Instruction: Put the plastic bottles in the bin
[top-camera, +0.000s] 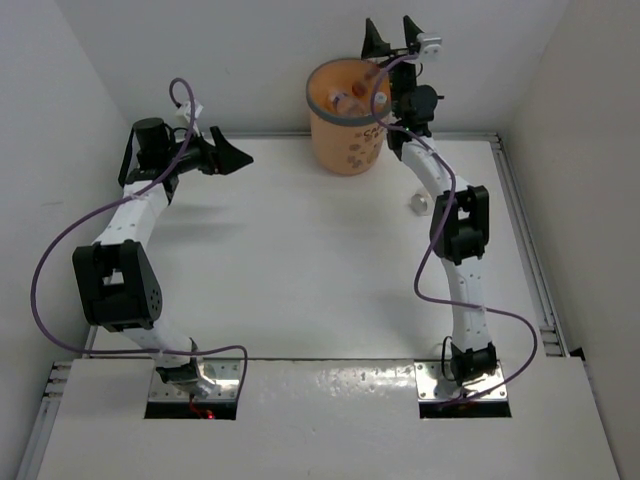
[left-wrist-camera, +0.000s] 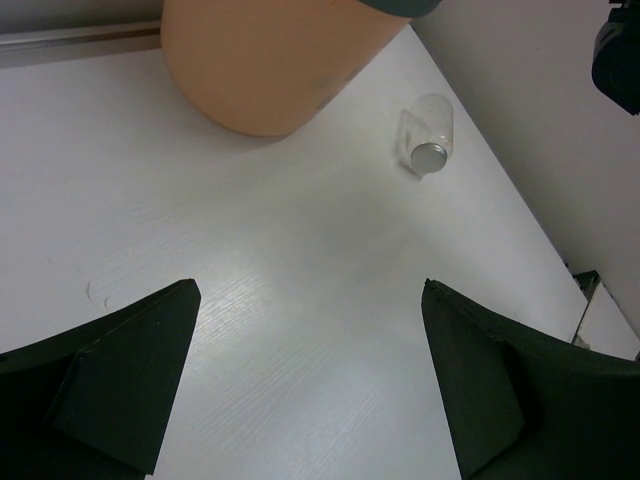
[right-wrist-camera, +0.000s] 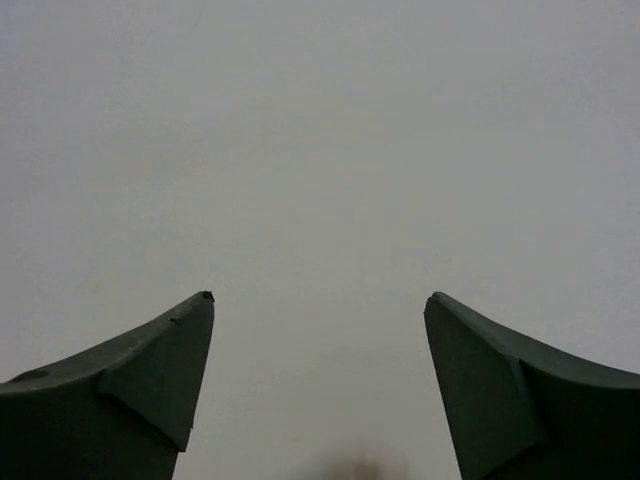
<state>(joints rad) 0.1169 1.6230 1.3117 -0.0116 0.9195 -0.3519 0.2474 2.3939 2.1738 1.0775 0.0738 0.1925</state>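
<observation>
The bin (top-camera: 345, 118), a round orange-tan bucket with a grey rim, stands at the back of the table, and bottles (top-camera: 354, 94) lie inside it. One clear plastic bottle (top-camera: 421, 203) lies on its side on the table right of the bin, beside the right arm. In the left wrist view this bottle (left-wrist-camera: 430, 136) shows its cap end, with the bin (left-wrist-camera: 270, 60) to its left. My right gripper (top-camera: 391, 32) hangs above the bin's right rim, open and empty, facing the back wall (right-wrist-camera: 318, 296). My left gripper (top-camera: 236, 156) hovers left of the bin, open wide with nothing in it (left-wrist-camera: 310, 285).
White walls close in the table at the back and on both sides. A metal rail (top-camera: 522, 225) runs along the table's right edge. A dark part of the right arm (left-wrist-camera: 618, 50) shows at the top right of the left wrist view.
</observation>
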